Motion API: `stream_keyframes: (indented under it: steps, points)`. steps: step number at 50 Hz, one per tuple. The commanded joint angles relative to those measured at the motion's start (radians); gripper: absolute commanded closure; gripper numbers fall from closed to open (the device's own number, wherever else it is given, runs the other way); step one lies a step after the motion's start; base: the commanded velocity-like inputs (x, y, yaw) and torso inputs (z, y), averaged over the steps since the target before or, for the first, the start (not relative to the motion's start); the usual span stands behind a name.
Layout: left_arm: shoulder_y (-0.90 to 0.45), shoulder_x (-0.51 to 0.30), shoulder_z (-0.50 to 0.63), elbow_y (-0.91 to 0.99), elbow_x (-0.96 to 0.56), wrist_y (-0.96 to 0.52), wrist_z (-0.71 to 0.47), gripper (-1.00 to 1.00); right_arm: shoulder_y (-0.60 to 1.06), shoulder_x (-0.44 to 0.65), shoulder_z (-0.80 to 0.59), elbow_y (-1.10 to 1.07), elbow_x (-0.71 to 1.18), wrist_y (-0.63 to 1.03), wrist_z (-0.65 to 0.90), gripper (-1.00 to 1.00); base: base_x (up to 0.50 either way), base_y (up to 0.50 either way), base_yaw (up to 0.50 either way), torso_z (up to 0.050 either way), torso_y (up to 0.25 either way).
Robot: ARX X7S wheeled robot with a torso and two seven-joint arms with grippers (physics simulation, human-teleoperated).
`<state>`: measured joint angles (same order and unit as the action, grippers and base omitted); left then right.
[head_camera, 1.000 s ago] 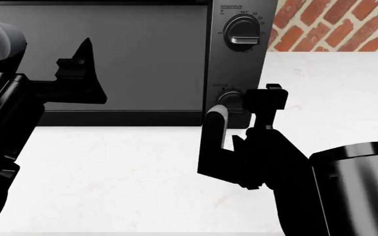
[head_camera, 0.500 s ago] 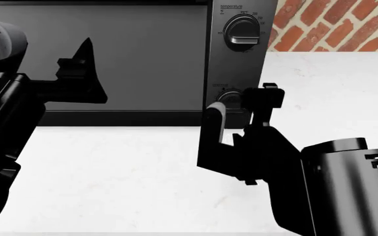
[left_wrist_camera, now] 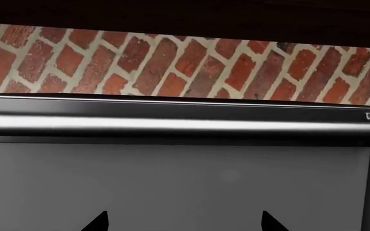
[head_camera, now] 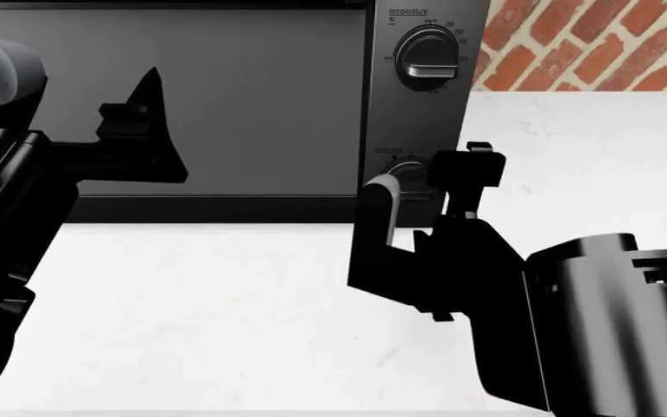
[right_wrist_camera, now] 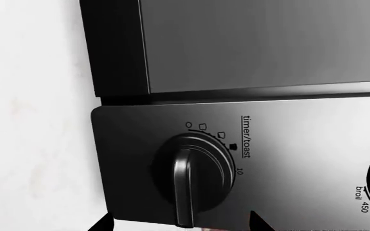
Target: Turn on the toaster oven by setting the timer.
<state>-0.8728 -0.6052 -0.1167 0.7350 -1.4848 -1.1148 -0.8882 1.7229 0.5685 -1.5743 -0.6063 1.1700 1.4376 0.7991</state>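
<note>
- My right gripper [head_camera: 420, 187] is up against the lower end of the toaster oven's [head_camera: 415, 113] knob panel, its two fingers standing apart with the timer [head_camera: 405, 170] between them.
- From the head view I see one finger [head_camera: 381, 217] on the door side of the knob and the other just off the oven's outer edge; whether the pads actually touch the knob, I cannot tell.
- In the right wrist view the timer [right_wrist_camera: 194, 171] sits straight ahead of the jaws, between the two fingertips [right_wrist_camera: 102, 224] that poke in at the frame edge. Its raised bar points away from the "timer/toast" label [right_wrist_camera: 245, 136].
- The temperature knob [head_camera: 429, 58] lies farther along the same panel, well clear of my right jaws; in the wrist view only its edge shows, with "broil 450".
- My left gripper [left_wrist_camera: 183, 224] hangs facing the glass door [left_wrist_camera: 172, 187], tips spread wide with nothing between them, below the steel door handle [left_wrist_camera: 178, 124].
- From the head camera the left gripper [head_camera: 148, 126] is in front of the door, away from the knob panel.
- The oven stands on a white counter [head_camera: 218, 313] with a brick wall [head_camera: 594, 43] behind.
</note>
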Motion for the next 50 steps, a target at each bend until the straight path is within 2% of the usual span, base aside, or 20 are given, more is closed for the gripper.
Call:
stream_keyframes:
  steps: [1, 50]
  points:
    - [0.001, -0.003, 0.004, -0.002, 0.0, 0.006, 0.0, -1.0, 0.003, -0.008, 0.011, -0.001, 0.035, 0.013, 0.034, -1.0, 0.0, 0.0, 0.0, 0.0, 0.0]
    - [0.015, -0.012, 0.019, -0.004, 0.007, 0.033, 0.002, -1.0, 0.018, -0.032, -0.044, 0.05, 0.008, -0.036, 0.023, -1.0, 0.0, 0.0, 0.0, 0.0, 0.0]
